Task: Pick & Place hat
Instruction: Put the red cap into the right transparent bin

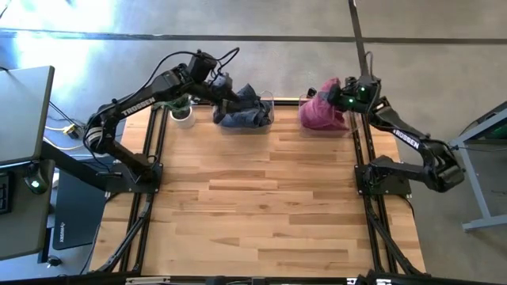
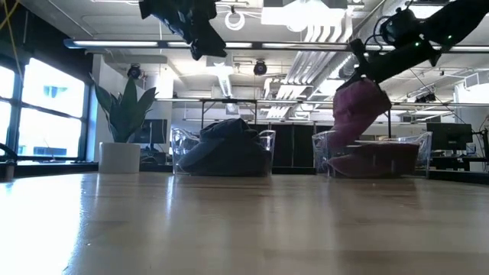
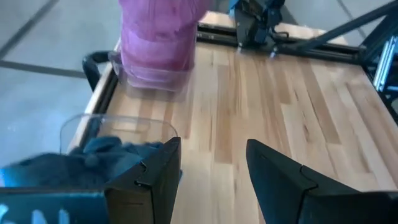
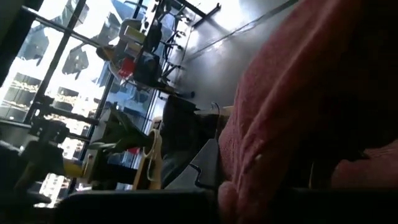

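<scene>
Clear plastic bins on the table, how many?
2. A clear plastic bin at the far edge holds dark blue hats; another clear plastic bin at far right sits under the pink knitted hat that the right gripper holds.

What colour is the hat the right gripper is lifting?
Pink-magenta hat, held by the shut right gripper; the low view shows it best.

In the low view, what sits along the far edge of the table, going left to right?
Potted plant → clear bin of dark blue hats → pink hat hanging from the right gripper → clear bin of pink hats.
</scene>
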